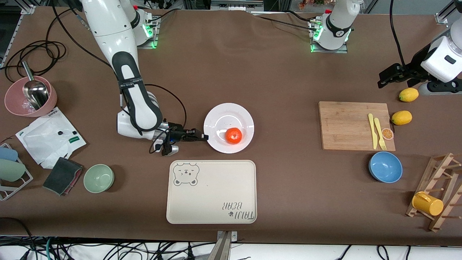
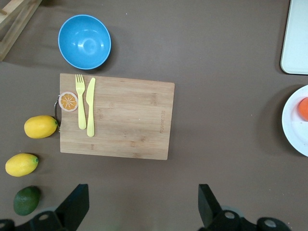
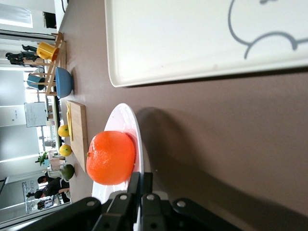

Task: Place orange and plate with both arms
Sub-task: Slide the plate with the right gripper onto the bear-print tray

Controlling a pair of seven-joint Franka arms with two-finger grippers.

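Right gripper (image 1: 203,137) is low at the table, turned on its side, and its two fingers are pinched shut on the rim of the plate (image 1: 220,117) at the edge toward the right arm's end of the table. In the right wrist view the fingertips (image 3: 137,185) meet on the thin white rim. The plate is held up off the brown table (image 1: 281,83), just farther from the front camera than the tray with the bear on it (image 1: 211,192). The orange (image 1: 234,135) lies on the plate, near the edge closest to the tray.

Left gripper (image 1: 388,76) waits up in the air at the left arm's end of the table, near two lemons (image 1: 408,94). Its fingers (image 2: 73,207) are wide apart with nothing between them. The wooden board (image 1: 352,124) with a yellow fork (image 1: 379,133) and knife (image 1: 372,130) lies close by.
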